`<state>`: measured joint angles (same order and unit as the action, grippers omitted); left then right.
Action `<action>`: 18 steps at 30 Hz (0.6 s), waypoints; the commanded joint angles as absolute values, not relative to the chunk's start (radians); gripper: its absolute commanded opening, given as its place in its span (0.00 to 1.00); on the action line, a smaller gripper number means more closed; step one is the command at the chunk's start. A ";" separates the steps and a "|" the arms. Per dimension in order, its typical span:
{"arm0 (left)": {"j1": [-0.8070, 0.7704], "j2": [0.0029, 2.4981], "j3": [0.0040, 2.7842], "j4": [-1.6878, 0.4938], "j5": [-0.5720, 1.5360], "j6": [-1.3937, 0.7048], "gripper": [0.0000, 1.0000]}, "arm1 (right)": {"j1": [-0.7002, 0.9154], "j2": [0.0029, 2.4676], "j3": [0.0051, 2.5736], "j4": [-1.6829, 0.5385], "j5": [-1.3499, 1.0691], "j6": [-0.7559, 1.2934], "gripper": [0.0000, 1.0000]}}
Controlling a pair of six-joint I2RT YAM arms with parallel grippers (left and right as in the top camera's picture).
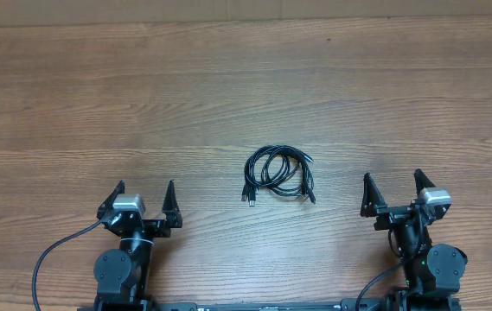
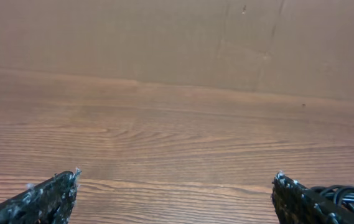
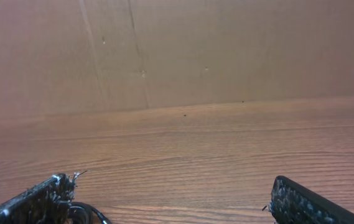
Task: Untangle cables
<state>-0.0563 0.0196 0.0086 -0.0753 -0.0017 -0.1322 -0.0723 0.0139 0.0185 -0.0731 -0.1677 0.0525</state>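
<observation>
A bundle of thin black cables [image 1: 278, 174] lies coiled and tangled on the wooden table, between the two arms and slightly ahead of them. My left gripper [image 1: 146, 193] is open and empty at the near left, well left of the bundle. My right gripper [image 1: 393, 184] is open and empty at the near right, right of the bundle. In the left wrist view the cables [image 2: 349, 195] peek out behind the right finger of the open jaws [image 2: 175, 182]. In the right wrist view a cable loop [image 3: 88, 211] shows beside the left finger of the open jaws [image 3: 172, 190].
The wooden table [image 1: 246, 95] stretches far ahead of the arms. A brown cardboard wall [image 2: 164, 37] stands along its far edge. Each arm's own black lead [image 1: 51, 255] trails near the front edge.
</observation>
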 commanded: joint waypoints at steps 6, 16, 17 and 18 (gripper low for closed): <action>-0.046 0.025 0.006 -0.078 0.027 -0.156 1.00 | -0.073 0.003 0.008 -0.070 -0.158 0.056 1.00; -0.046 0.045 0.038 -0.105 0.079 -0.109 1.00 | -0.073 0.003 0.008 -0.070 -0.158 0.055 1.00; -0.046 0.052 0.048 -0.115 0.079 -0.103 1.00 | -0.073 0.003 0.008 -0.070 -0.158 0.056 1.00; -0.046 0.059 0.056 -0.123 0.080 -0.104 1.00 | -0.073 0.003 0.008 -0.070 -0.158 0.055 1.00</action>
<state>-0.0563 0.0353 0.0151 -0.0910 0.0448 -0.1375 -0.0723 0.0139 0.0185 -0.0727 -0.1677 0.0521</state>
